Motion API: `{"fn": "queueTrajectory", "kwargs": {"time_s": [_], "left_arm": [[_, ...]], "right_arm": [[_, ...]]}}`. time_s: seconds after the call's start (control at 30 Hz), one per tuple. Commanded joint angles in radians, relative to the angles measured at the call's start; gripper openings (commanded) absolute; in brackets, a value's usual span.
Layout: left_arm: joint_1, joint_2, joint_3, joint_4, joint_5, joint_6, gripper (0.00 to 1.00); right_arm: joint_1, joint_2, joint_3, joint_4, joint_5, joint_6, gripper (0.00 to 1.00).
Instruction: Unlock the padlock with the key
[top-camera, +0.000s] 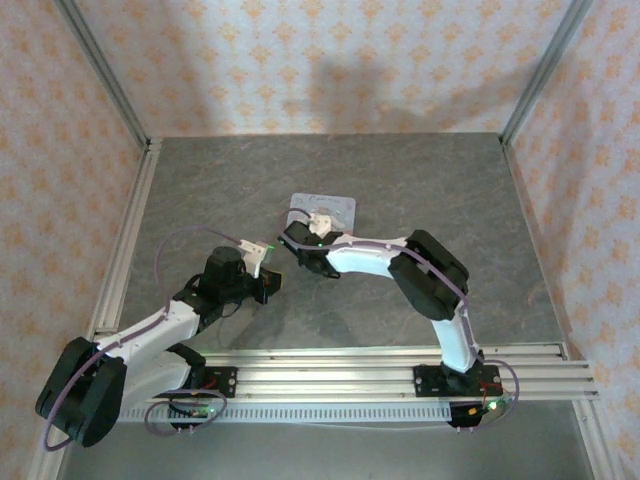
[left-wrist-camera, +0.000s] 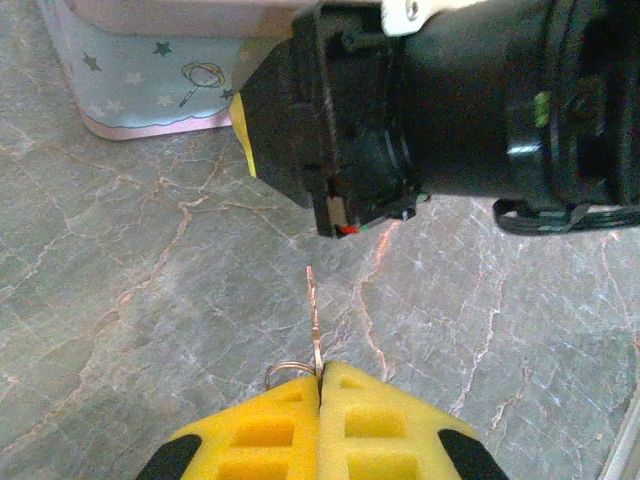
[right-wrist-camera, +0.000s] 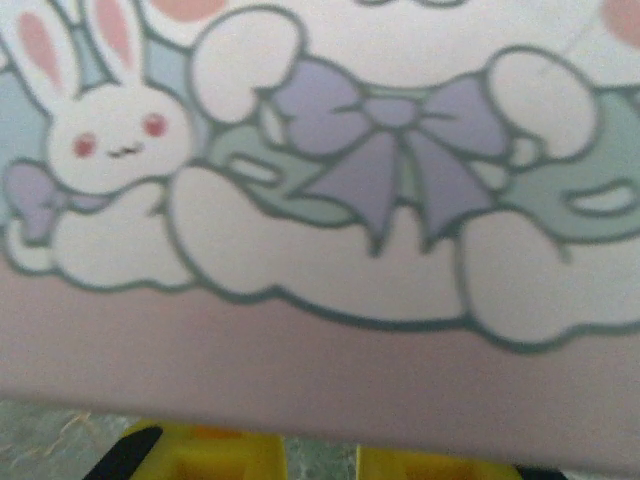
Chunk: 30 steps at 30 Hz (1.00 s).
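Key (left-wrist-camera: 314, 320) in left jaws near tin (left-wrist-camera: 140, 90)

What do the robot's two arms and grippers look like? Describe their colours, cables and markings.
The left arm and right arm have white links, black joints and looping lilac cables. The left gripper and right gripper have yellow fingers with black patches.

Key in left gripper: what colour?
The key is pale silvery-pink; best seen in the left wrist view, pinched in the left gripper.
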Motion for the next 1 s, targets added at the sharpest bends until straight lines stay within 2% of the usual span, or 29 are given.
{"fn": "queueTrajectory", "kwargs": {"time_s": [0.0, 0.17, 0.33, 0.5, 0.67, 0.8, 0.97], "left_arm": [[-0.006, -0.031, -0.021, 0.051, 0.035, 0.0, 0.0], [-0.025, -0.044, -0.033, 0.055, 0.027, 0.021, 0.0], [-0.041, 0.168, 0.069, 0.042, 0.128, 0.04, 0.0], [-0.043, 0.302, 0.073, 0.256, 0.188, -0.037, 0.0], [-0.032, 0.326, 0.067, 0.33, 0.215, -0.03, 0.0], [0.018, 0.337, 0.021, 0.448, 0.272, -0.074, 0.0], [0.044, 0.391, 0.027, 0.509, 0.346, -0.091, 0.0]], "right_arm": [[-0.02, -0.095, -0.026, 0.023, -0.089, -0.032, 0.01], [-0.042, -0.142, -0.018, -0.015, -0.224, -0.043, 0.0], [-0.061, -0.167, 0.008, -0.074, -0.314, -0.047, 0.0], [-0.08, -0.184, 0.009, -0.101, -0.384, -0.04, 0.0], [-0.1, -0.198, 0.0, -0.114, -0.447, -0.029, 0.0], [-0.12, -0.225, -0.028, -0.096, -0.491, -0.016, 0.0], [-0.13, -0.249, -0.042, -0.079, -0.538, -0.009, 0.0]]}}
